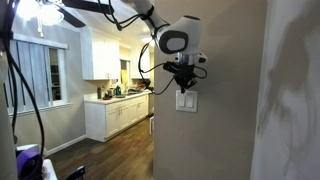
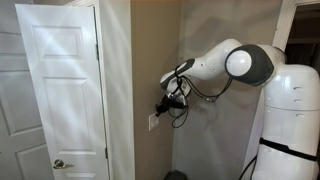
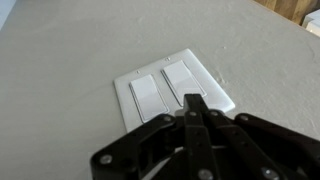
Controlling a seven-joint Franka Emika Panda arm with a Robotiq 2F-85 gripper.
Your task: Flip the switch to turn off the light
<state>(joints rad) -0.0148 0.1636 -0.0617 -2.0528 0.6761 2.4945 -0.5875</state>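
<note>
The switch (image 3: pixel 168 88) is a small white wall plate with two side-by-side rocker paddles, set in a beige wall. It also shows in both exterior views (image 1: pixel 186 101) (image 2: pixel 154 122). My gripper (image 3: pixel 192 103) is shut, its black fingers pressed together with nothing between them. The fingertips sit at the plate's near edge, over the end of the right paddle; I cannot tell whether they touch it. In an exterior view my gripper (image 1: pixel 184 86) hangs just above the plate. In another exterior view my gripper (image 2: pixel 162 108) is right by the wall.
A white panelled door (image 2: pixel 58 95) stands beside the wall corner. A kitchen with white cabinets (image 1: pixel 118 115) and a lit ceiling light (image 1: pixel 45 12) lies beyond the wall edge. The robot's white base (image 2: pixel 290 120) stands behind the arm.
</note>
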